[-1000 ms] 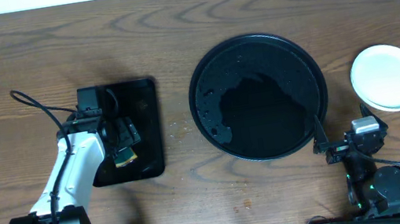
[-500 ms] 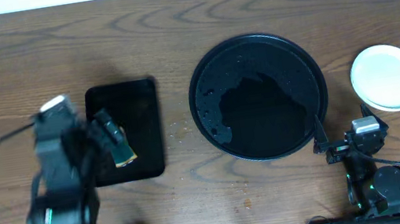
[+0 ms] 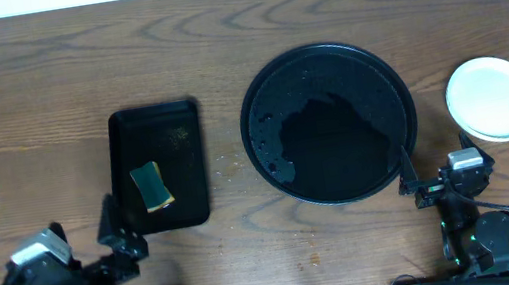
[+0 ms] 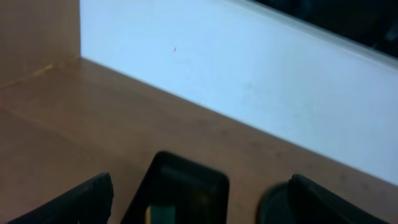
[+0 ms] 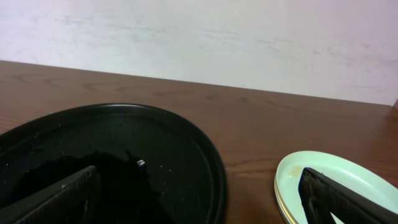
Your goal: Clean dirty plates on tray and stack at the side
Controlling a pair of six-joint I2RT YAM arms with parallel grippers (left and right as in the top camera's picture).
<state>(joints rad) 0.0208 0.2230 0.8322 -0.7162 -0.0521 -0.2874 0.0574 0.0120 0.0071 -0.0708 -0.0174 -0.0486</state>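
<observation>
My large round glossy black tray (image 3: 338,160) lies ahead-left of the right gripper (image 3: 436,168), bare of plates. The smaller rectangular black tray (image 3: 179,144) sits ahead of the left gripper (image 3: 119,236). Both jaws stand spread, holding nothing. The stacked small pale round plates (image 3: 493,98) rest ahead-right of the right jaws. A green-yellow sponge (image 3: 151,186) lies in the rectangular tray. My worry is that a forward reach by the right arm could clip the stack's rim and shove it.

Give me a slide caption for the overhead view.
Plates stacked right of the round black tray, which holds none; sponge lying in the rectangular tray at left.
</observation>
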